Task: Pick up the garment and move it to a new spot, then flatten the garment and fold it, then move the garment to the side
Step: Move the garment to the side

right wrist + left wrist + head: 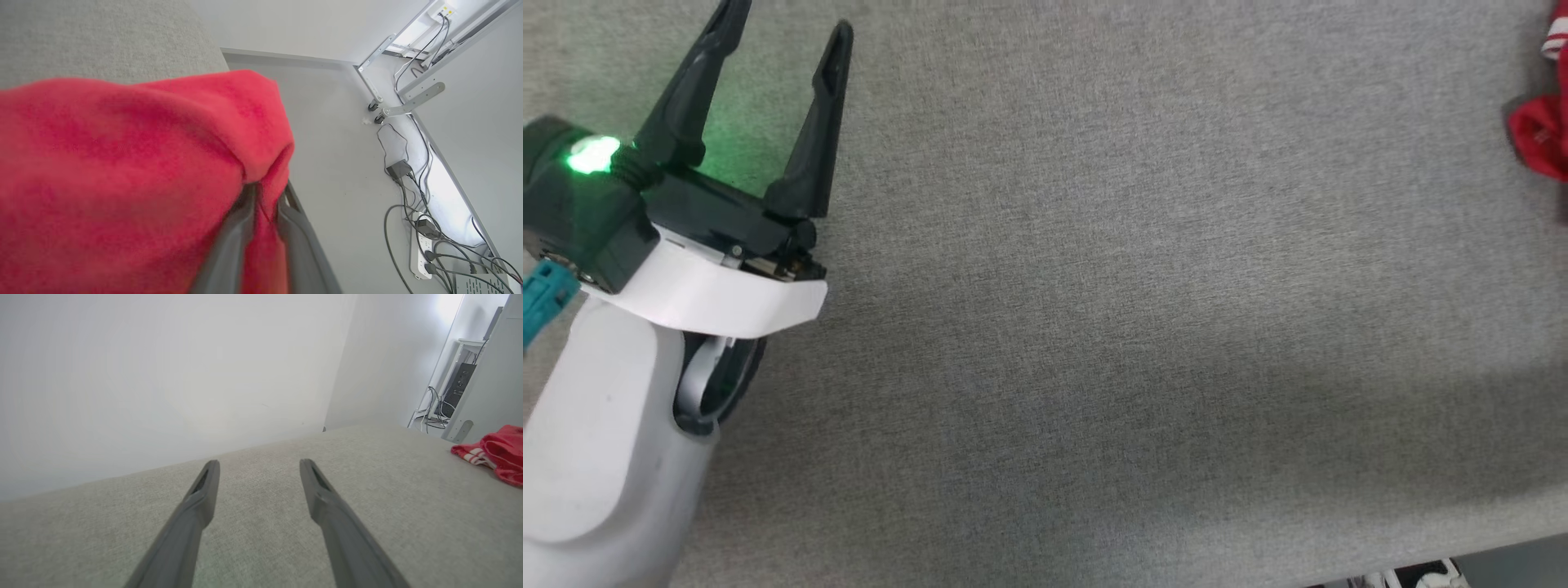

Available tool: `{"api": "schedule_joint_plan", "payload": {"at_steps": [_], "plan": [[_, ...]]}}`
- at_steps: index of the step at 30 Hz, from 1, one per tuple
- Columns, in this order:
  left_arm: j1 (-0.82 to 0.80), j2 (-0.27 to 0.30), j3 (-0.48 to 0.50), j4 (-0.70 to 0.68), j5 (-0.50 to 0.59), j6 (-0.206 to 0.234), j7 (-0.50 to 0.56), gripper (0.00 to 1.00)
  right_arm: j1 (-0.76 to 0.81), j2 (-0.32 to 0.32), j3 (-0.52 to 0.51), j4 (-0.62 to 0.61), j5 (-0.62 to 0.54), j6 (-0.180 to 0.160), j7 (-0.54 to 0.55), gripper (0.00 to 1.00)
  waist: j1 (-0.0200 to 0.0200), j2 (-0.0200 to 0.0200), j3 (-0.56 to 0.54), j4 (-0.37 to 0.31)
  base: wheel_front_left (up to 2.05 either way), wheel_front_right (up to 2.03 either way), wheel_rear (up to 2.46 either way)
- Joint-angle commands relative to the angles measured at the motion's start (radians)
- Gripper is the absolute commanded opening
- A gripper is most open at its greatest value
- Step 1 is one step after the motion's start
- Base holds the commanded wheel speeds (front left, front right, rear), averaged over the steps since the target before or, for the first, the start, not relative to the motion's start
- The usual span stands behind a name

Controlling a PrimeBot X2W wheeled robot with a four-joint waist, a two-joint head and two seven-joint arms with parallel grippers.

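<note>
Right tool (pixel 267 196): fingers near-closed, thin fold of red garment (pixel 122 171) pinched between them. Left tool (pixel 788 20): spread wide, empty, above bare counter (pixel 1094 327), well apart from garment. Garment bunched at counter's right edge, floor (pixel 339 163) just beyond.
Risk: shallow pinch slips on lift; bunch slides off edge to floor.
Risk: one-point hold leaves cloth twisted, hampering flattening.

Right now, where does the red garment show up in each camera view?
Head view: garment at the far right edge, partly cut off.
Left wrist view: right edge, resting on the grey fabric surface.
Right wrist view: across left and centre, pinched in the right end effector.
Shared landmark: the grey fabric surface.
</note>
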Motion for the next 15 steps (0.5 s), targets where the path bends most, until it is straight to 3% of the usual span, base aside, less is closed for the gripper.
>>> {"api": "schedule_joint_plan", "payload": {"at_steps": [1,9,15], "plan": [[0.024,-0.007,0.007,0.009,0.004,0.002,-0.005,1.00,-0.014,0.002,0.005,0.015,-0.008,-0.003,-0.028,1.00,0.0000,0.0000,-0.027,0.004,0.00,0.00,0.00],[0.163,-0.065,0.039,0.081,-0.013,0.002,-0.005,1.00,0.066,0.023,0.145,0.026,0.001,-0.003,-0.138,1.00,0.0000,0.0000,-0.182,0.037,0.00,0.00,0.00],[0.297,-0.124,0.087,0.139,-0.008,0.002,-0.005,1.00,0.159,0.096,0.285,-0.021,0.062,-0.003,-0.213,1.00,0.0000,0.0000,-0.319,0.082,0.00,0.00,0.00]]}}
